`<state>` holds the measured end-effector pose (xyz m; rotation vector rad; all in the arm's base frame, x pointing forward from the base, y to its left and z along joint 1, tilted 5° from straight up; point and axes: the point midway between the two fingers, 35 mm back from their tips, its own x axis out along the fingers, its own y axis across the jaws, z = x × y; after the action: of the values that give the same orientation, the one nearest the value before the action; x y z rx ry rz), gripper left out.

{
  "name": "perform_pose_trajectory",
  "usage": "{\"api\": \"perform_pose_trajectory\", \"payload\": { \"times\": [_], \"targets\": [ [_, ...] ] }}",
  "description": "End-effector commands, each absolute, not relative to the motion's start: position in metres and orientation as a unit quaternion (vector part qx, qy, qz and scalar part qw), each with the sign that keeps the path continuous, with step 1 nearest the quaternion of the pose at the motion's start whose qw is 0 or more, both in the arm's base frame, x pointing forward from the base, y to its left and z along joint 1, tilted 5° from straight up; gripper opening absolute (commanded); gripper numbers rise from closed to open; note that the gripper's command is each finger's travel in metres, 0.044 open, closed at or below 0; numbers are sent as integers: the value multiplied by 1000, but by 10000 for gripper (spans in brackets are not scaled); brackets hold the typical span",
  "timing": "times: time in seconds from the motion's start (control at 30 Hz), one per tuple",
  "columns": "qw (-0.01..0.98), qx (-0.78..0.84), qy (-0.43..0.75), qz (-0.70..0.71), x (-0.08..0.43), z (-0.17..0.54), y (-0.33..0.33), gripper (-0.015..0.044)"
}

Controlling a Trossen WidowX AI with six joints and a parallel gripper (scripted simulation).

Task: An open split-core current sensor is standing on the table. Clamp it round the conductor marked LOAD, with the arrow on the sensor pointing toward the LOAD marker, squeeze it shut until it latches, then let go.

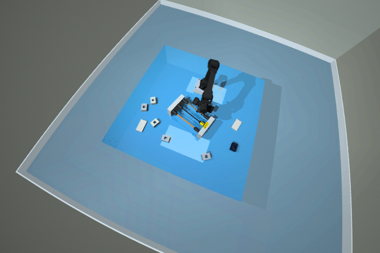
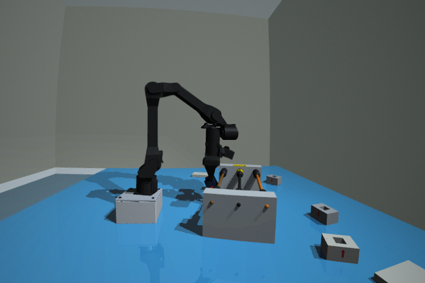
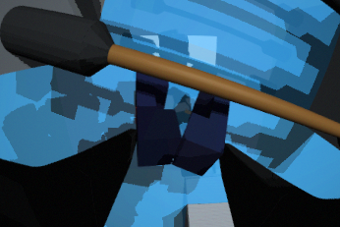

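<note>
The gripper (image 1: 205,109) (image 2: 210,178) (image 3: 179,142) is part open, with its fingers pressed on the two sides of the dark blue sensor (image 2: 210,182) (image 3: 158,126). The sensor looks hard and flat-sided. In the wrist view its two long halves point up the picture, across the way the smooth, round brown rod (image 2: 221,181) (image 3: 216,84) runs. The rod hides their top ends. A gap shows between the halves. Which way the arrow points is too hard to see.
</note>
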<state>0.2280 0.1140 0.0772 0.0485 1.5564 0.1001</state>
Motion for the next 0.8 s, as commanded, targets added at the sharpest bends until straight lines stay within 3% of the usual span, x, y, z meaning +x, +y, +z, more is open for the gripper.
{"api": "perform_pose_trajectory", "payload": {
  "times": [0.0, 0.4, 0.77],
  "targets": [
    [717, 22, 695, 48, 231, 104, 113, 0],
    [715, 21, 697, 45, 221, 168, 103, 0],
    [711, 80, 699, -12, 231, 173, 102, 0]
  ]
}}
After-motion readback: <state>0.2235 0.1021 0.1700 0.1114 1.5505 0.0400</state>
